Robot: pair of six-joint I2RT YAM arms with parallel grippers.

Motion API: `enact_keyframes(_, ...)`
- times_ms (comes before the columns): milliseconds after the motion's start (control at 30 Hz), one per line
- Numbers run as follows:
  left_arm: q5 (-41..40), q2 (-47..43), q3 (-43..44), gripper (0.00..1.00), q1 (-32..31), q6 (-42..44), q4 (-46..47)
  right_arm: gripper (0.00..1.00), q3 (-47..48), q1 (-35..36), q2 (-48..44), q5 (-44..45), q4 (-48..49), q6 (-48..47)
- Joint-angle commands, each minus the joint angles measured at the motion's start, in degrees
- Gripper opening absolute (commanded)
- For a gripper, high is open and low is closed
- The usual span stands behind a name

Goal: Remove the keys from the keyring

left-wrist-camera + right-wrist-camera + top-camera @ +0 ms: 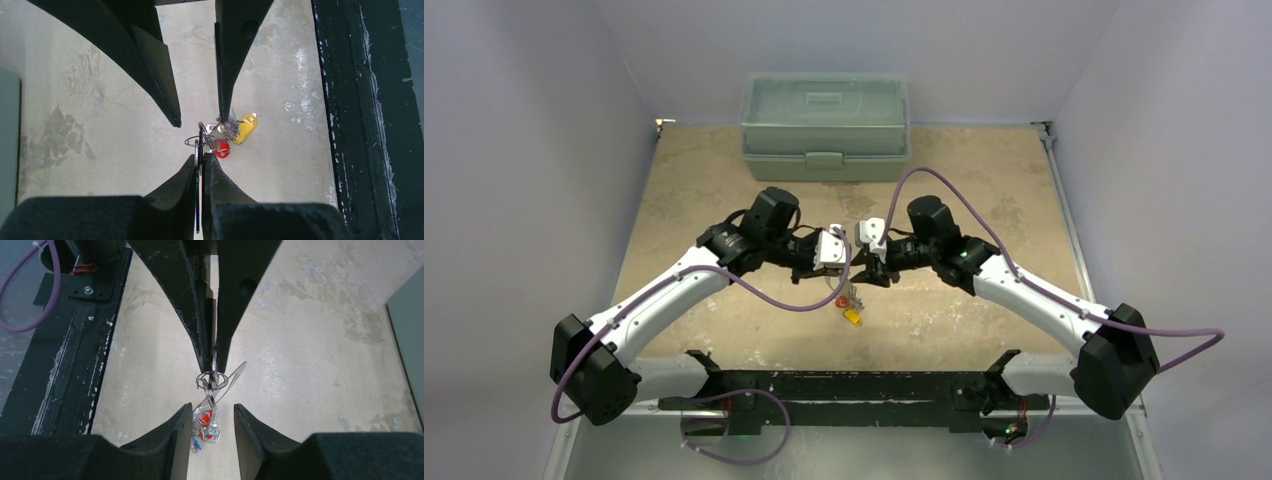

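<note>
**Key pinched up, other keys dangling off it**

Left tool (200, 159) is clamped tight on a thin, flat grey metal piece seen edge-on, which I take to be a key (199, 145). It looks lifted off the bench (100, 125), about midway between the two arms. The other keys (205, 422) hang under it in a loose bunch with a red tag (221, 148) and a yellow tag (245, 127).

Right tool (212, 412) is partly open and closing, one finger on either side of the bunch, gripping nothing.

My guess on handling: everything's light, hard and slick, so the bunch will swing and twist freely. I'd pinch one key flat across its head, not a plastic tag, since the tags would probably just pivot. The small wire rings (207, 380) look fiddly too.
</note>
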Motion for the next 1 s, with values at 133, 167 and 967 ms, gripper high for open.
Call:
enact_keyframes(133,2.7,0.3,2.5,0.00,0.3,1.2,1.6,0.33,4.4,1.7,1.4,-0.5,-2.5,-3.4)
enact_keyframes(167,2.5,0.4,2.4,0.00,0.3,1.1,1.7,0.32,4.6,1.9,1.5,-0.5,-2.9,-3.7)
enact_keyframes(967,0.9,0.1,-3.4,0.00,1.5,-9.5,3.3,0.00,-4.9,0.8,-2.6,4.2,14.5,11.0)
